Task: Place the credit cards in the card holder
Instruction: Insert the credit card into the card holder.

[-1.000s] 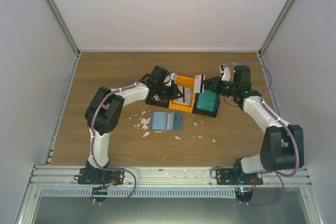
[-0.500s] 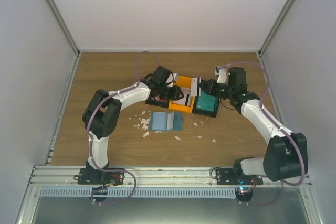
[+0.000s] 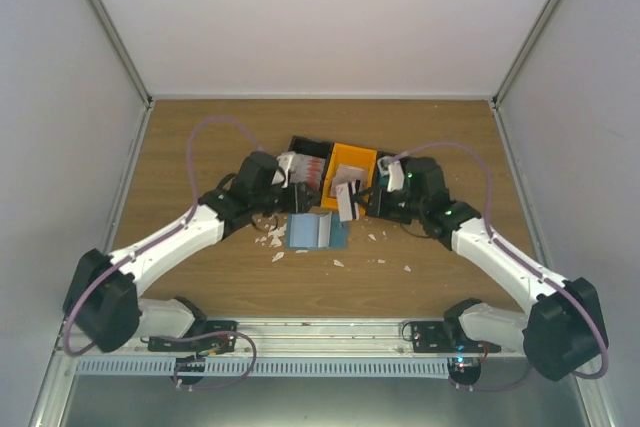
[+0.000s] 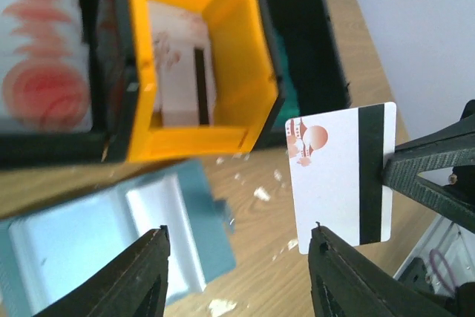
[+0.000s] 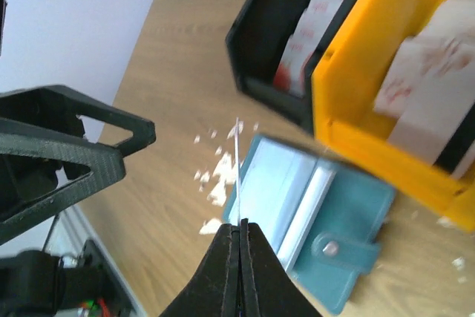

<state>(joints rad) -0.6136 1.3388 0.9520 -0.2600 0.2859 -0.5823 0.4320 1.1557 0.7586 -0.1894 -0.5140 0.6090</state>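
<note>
The card holder (image 3: 315,230) lies open on the table, light blue inside; it also shows in the left wrist view (image 4: 111,220) and the right wrist view (image 5: 312,206). My right gripper (image 3: 364,203) (image 5: 240,224) is shut on a whitish credit card (image 3: 346,201) with a red design and a black stripe (image 4: 338,176), held upright just above the holder's right side and seen edge-on in the right wrist view (image 5: 239,168). My left gripper (image 3: 292,194) (image 4: 241,229) is open and empty above the holder's left part, facing the card.
An orange bin (image 3: 352,162) (image 4: 193,57) (image 5: 386,87) holds whitish cards. A black bin (image 3: 308,155) (image 4: 44,72) (image 5: 297,35) to its left holds red-and-white cards. Another black bin (image 4: 304,42) stands to its right. White scraps (image 3: 270,237) lie around the holder.
Both grippers have come away from the bins toward the card holder. The right gripper carried the card down and left over it. The left arm swung back and higher.
</note>
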